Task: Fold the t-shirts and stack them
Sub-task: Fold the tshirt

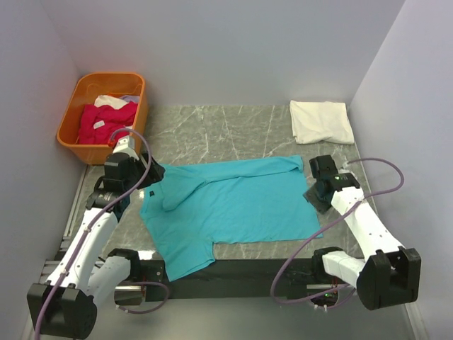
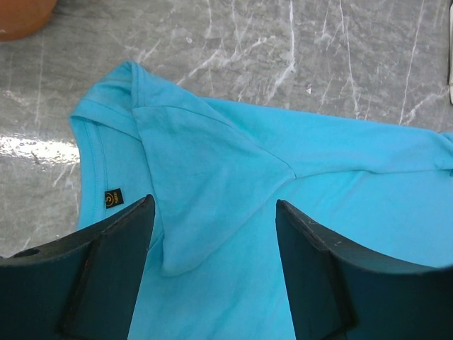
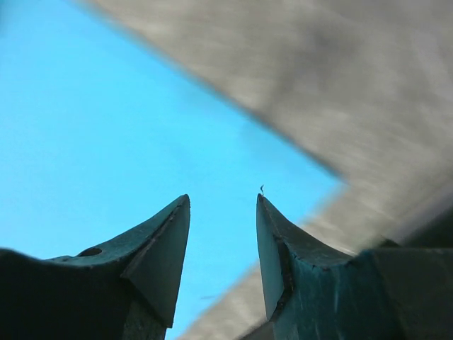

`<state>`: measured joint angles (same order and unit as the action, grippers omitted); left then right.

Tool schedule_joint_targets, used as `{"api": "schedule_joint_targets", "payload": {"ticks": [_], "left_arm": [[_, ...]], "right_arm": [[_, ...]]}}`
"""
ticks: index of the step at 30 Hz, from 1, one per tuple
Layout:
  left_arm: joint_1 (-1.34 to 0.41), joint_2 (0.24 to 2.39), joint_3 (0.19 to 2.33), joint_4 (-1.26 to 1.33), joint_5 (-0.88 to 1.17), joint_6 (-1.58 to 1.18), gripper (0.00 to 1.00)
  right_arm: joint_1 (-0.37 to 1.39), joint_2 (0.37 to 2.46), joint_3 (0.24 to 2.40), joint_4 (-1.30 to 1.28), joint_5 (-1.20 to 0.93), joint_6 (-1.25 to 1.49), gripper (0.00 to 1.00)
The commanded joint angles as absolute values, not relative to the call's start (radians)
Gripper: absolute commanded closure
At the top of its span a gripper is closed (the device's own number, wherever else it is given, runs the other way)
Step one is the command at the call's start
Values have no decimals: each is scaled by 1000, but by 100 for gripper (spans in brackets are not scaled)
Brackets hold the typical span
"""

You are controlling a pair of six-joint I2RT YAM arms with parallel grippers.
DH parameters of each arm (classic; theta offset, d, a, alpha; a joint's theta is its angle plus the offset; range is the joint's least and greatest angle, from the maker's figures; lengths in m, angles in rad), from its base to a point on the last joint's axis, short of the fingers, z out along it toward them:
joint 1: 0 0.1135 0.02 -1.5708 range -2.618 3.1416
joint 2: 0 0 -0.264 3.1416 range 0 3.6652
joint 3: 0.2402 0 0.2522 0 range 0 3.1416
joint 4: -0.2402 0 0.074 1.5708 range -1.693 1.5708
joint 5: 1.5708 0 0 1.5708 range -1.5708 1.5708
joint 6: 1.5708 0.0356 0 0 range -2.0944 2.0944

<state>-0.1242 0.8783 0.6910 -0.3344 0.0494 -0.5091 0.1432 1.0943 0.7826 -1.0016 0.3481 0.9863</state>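
Observation:
A turquoise t-shirt lies spread on the grey marble table, its left sleeve folded inward over the body. In the left wrist view the folded sleeve and a small dark neck label show. My left gripper is open and empty, well above the shirt's left shoulder. My right gripper is open and empty, close over the shirt's right corner. A folded white t-shirt lies at the far right. Magenta-pink shirts sit in the basket.
An orange plastic basket stands at the far left corner, with a white cloth under the pink ones. Grey walls close the table on three sides. A black rail runs along the near edge, under the shirt's lower sleeve.

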Motion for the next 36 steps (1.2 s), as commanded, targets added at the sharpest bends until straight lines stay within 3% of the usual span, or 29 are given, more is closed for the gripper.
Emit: {"api": "schedule_joint_targets", "payload": {"ticks": [1, 6, 13, 17, 28, 36], "left_arm": [[-118, 903, 690, -296, 92, -503, 25], [-118, 925, 684, -288, 78, -518, 24], [-118, 945, 652, -272, 48, -633, 14], [-117, 953, 597, -236, 3, -765, 13], [-115, 1064, 520, -157, 29, -848, 22], [-117, 1153, 523, -141, 55, -841, 25]], "right_arm": [[140, 1075, 868, -683, 203, 861, 50], [123, 1210, 910, -490, 54, 822, 48], [34, 1357, 832, -122, -75, 954, 34], [5, 1414, 779, 29, -142, 991, 34], [-46, 1612, 752, 216, -199, 1063, 37], [-61, 1612, 735, 198, -147, 1042, 38]]}}
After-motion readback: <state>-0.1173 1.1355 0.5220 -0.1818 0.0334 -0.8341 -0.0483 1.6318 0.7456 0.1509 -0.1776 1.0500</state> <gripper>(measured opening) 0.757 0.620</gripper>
